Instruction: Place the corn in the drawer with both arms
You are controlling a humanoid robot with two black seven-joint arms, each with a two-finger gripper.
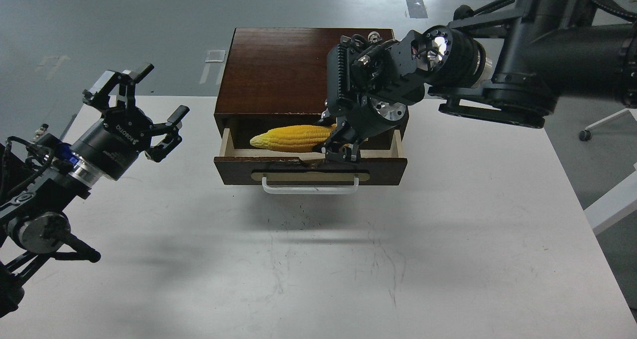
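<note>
Corn is already lying in the open drawer, right gripper seemingly pinching its stub, left gripper spread wide, closing's left.

I see the corn lying in the open drawer at the table's far middle, my right gripper at its right end, left gripper well left.

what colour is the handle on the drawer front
White, a bar handle on a beige plate; seen in the head view.
</note>
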